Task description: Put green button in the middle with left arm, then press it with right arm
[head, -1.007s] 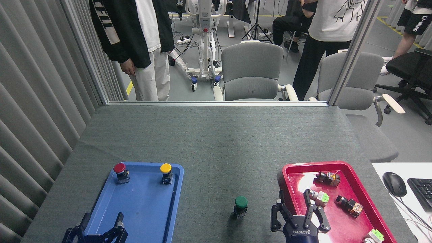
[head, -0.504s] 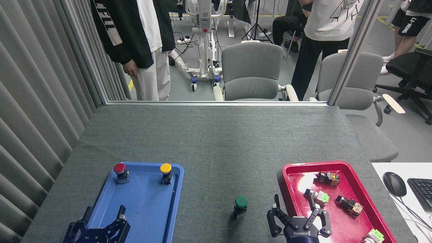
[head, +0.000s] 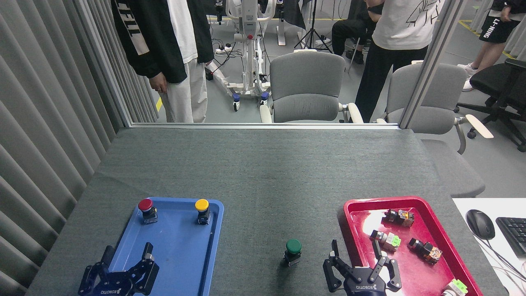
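- Black metal at the near edge of the table: left gripper, fingers spread wide over the near end of the blue tray, holding nothing; placing job apparently finished, so parked low and out of the way.
- Right gripper likewise wide open and empty, straddling the near left rim of the red tray, just right of the target; probably staged for the press, not yet above the cap.
- Wrists and arms cut off by the bottom of the view; blue lights not visible.
- Green button upright on bare grey cloth, in the gap between the two trays, near the front edge, touched by neither gripper; cap up, ready for pressing.
- Whether the black base sits flat: hard to tell, lost in shadow.
- Red button and yellow button upright at the far corners of the blue tray, left alone as non-targets.
- Small switch parts scattered in the red tray; one at the near right corner cut off.
- Far half of the table bare; beyond the far edge, chairs and standing people, heads out of view.
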Motion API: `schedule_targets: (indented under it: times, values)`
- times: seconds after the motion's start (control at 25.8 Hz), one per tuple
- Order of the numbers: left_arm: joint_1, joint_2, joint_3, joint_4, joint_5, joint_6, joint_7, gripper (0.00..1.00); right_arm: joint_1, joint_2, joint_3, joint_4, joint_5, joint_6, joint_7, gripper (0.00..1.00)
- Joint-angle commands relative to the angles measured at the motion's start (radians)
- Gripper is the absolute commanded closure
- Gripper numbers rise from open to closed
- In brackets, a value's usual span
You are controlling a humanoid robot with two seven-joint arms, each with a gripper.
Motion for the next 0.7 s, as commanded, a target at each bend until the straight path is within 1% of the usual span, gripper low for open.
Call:
schedule_targets:
  times: [0.0, 0.54, 0.62, 0.66]
  values:
    - [-0.001, -0.002, 0.005, 0.006, -0.001, -0.013, 0.003, 0.01, 0.002, 0.005, 0.0, 0.003, -0.021, 0.0, 0.006, 0.0]
    - [-0.014, 0.014, -0.005, 0.03, 0.006, -0.013, 0.006, 0.01, 0.003, 0.008, 0.0, 0.011, -0.027, -0.012, 0.01, 0.0]
    - [-0.019, 0.02, -0.026, 0.035, 0.007, -0.027, 0.014, 0.01, 0.002, 0.006, 0.0, 0.012, -0.027, -0.014, 0.01, 0.0]
    - [-0.022, 0.026, -0.066, 0.037, 0.007, -0.059, 0.014, 0.01, 0.003, 0.006, 0.0, 0.011, -0.026, -0.015, 0.01, 0.0]
